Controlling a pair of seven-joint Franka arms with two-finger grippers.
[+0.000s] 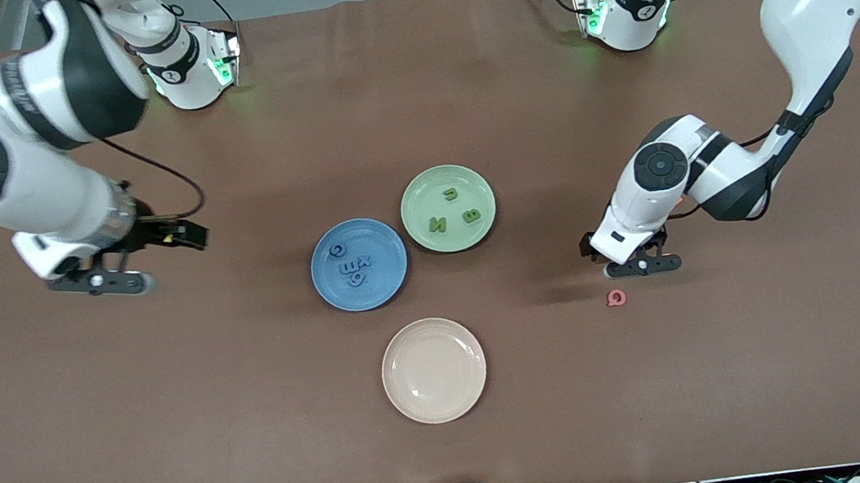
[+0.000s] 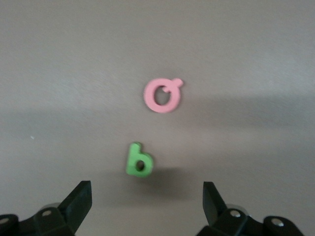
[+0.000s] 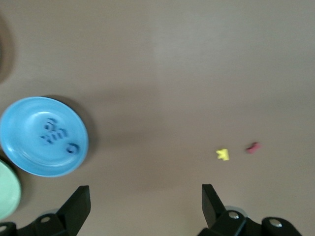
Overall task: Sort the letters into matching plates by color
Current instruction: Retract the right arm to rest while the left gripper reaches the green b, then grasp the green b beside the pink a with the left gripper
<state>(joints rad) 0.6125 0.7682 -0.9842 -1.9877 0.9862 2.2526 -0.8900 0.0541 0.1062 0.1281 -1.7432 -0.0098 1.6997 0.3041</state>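
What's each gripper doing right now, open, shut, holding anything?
Left gripper: jaws open, empty, low over the green letter b beside the pink letter.
Right gripper: jaws open, empty, over bare table.

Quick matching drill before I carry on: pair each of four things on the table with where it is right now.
Things:
1. green letter b
2. pink letter Q
3. cream plate
4. green letter N

Places:
A. in the light green plate
B. on the bare table under the left tool
C. holds no letters
D. on the table, nearer the front camera than the left tool

Pairs: 1-B, 2-D, 3-C, 4-A
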